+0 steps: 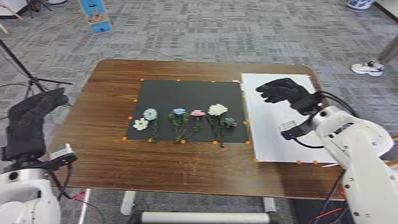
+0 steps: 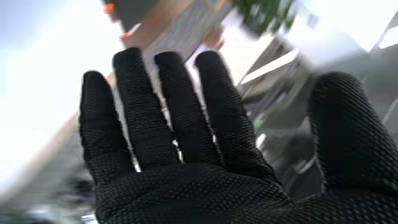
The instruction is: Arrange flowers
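Note:
In the head view several artificial flowers lie side by side on a dark mat (image 1: pixel 189 91): a white one (image 1: pixel 218 109) at the right, a pink one (image 1: pixel 197 113), a blue one (image 1: pixel 179 111), and a pale blue one (image 1: pixel 150 114) beside a small white one (image 1: pixel 140 124). My right hand (image 1: pixel 284 91) is over the upper part of the white board, right of the mat and apart from the flowers. In the right wrist view the same hand (image 2: pixel 187 185) has straight fingers and holds nothing. My left hand (image 1: pixel 34 120) is off the table's left edge, its fingers partly bent.
The white board (image 1: pixel 275 145) lies flat on the brown table (image 1: pixel 98 150), at the right of the mat. Small orange markers border mat and board. A black tripod (image 1: pixel 32 77) stands on the floor beyond the left edge.

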Available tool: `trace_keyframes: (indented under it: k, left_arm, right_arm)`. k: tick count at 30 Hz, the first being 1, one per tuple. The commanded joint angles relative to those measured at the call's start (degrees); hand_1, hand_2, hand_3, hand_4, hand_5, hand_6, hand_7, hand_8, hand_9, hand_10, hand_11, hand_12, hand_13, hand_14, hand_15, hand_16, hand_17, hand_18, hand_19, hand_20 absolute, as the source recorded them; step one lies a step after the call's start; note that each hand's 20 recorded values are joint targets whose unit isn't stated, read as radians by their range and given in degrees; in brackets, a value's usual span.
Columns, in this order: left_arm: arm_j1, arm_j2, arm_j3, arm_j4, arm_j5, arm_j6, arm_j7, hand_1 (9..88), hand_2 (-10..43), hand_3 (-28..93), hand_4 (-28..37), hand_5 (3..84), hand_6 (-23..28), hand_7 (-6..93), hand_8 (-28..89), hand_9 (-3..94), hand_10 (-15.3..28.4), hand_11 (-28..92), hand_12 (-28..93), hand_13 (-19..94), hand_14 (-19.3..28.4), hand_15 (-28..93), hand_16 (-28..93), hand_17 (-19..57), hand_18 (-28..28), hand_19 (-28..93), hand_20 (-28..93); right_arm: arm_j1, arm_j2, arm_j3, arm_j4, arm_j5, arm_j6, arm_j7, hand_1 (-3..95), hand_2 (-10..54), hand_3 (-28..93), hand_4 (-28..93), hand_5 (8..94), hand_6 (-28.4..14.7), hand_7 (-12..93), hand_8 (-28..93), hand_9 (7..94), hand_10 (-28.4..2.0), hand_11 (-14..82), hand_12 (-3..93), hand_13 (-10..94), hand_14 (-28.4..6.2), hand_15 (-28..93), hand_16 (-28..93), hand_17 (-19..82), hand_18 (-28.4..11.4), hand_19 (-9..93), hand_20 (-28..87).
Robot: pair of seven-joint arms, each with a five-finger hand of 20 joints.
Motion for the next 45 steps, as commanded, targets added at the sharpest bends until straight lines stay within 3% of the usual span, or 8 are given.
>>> trace_keyframes:
  k: [1,12,15,32,37,41,43,45]
  left_arm:
    - [2.61,-2.49,-2.99,-2.08,-0.29,-3.81,-0.54,28.4,9.4,74,-26.9,52.3,1.9,20.5,-10,54.0,13.3,22,11,41,12.7,13,-1,11.2,6.1,4,17]
    - [-5.86,-2.66,2.74,0.70,-1.39,-4.65,0.58,27.9,7.9,74,-26.8,52.1,1.9,20.4,-10,53.8,13.3,21,11,41,12.9,13,-2,11.1,6.2,4,17]
    - [-8.76,-2.87,5.09,1.76,-0.08,-7.55,0.19,27.9,7.7,74,-26.7,52.2,1.9,20.3,-10,53.8,13.3,21,12,41,13.0,13,-2,11.1,6.2,4,17]
    - [-7.35,-3.95,8.03,0.62,0.84,-9.64,-3.82,27.8,4.9,73,-24.6,51.9,2.1,19.8,-10,53.7,13.4,22,12,44,14.7,15,-1,14.1,10.8,16,26]
    - [-12.83,-9.00,13.27,2.37,2.42,-9.26,-6.19,27.8,4.5,73,-24.4,51.8,2.3,19.5,-9,53.7,13.5,22,12,45,14.9,17,-1,14.1,11.3,18,27]
    - [-12.11,-9.32,13.78,2.89,3.51,-10.18,-6.05,27.5,4.1,73,-24.3,51.7,2.1,19.6,-9,53.7,13.5,22,12,46,15.7,19,0,13.8,11.4,18,27]
    - [-13.76,-9.81,15.31,3.41,0.58,-9.24,-5.06,27.4,4.0,74,-24.3,51.9,2.1,19.7,-9,53.9,13.4,22,12,47,15.7,19,-1,13.8,11.4,18,27]
    - [-14.97,-9.50,15.16,3.77,2.90,-11.07,-4.70,27.4,4.0,74,-24.3,51.8,2.1,19.7,-9,53.9,13.4,22,12,47,15.7,20,-1,13.8,11.4,18,27]
  right_arm:
    - [-7.23,-12.41,1.71,2.84,40.28,9.90,-16.23,10.4,9.2,66,-18,48.4,-2.7,12,-7,49.5,-15.6,6.3,18.3,38,-16.2,10,31,17,-16.7,20,31]
    - [-12.45,-15.08,4.06,-0.33,38.81,16.61,-28.35,-0.2,7.7,73,-21,40.9,-0.5,11,-9,43.2,-13.3,5.1,11.6,29,-9.0,8,12,18,-10.1,1,26]
    - [-13.83,-14.76,6.15,-1.92,36.61,16.36,-29.56,0.3,7.6,73,-21,43.5,-1.0,12,-9,44.6,-13.5,5.5,11.8,31,-9.0,9,12,19,-9.5,1,26]
    - [-21.60,-13.04,7.59,-6.43,38.37,19.65,-21.71,5.9,7.5,72,-19,55.5,-2.1,14,-9,57.5,-15.1,8.4,16.1,47,-14.3,16,20,26,-12.6,9,38]
    - [-25.79,-14.37,8.48,-9.44,39.75,24.46,-22.85,7.0,7.3,71,-18,56.6,-2.1,15,-9,58.6,-15.4,8.4,17.4,49,-14.6,16,23,26,-13.4,13,41]
    - [-25.42,-16.90,6.41,-8.30,36.81,23.61,-23.53,7.5,6.7,72,-18,57.9,-1.6,17,-9,61.0,-15.4,9.8,19.6,53,-14.9,18,28,26,-14.1,18,43]
    - [-24.28,-15.73,5.72,-7.84,38.36,23.00,-22.30,8.1,6.2,72,-18,59.5,-1.2,19,-9,62.6,-15.4,10.8,20.2,54,-14.9,19,29,25,-14.4,20,43]
    - [-23.44,-14.58,5.96,-7.84,38.00,22.14,-23.06,8.5,6.0,72,-18,60.4,-1.2,19,-9,64.0,-15.7,12.2,20.8,55,-14.9,20,30,26,-14.5,21,44]
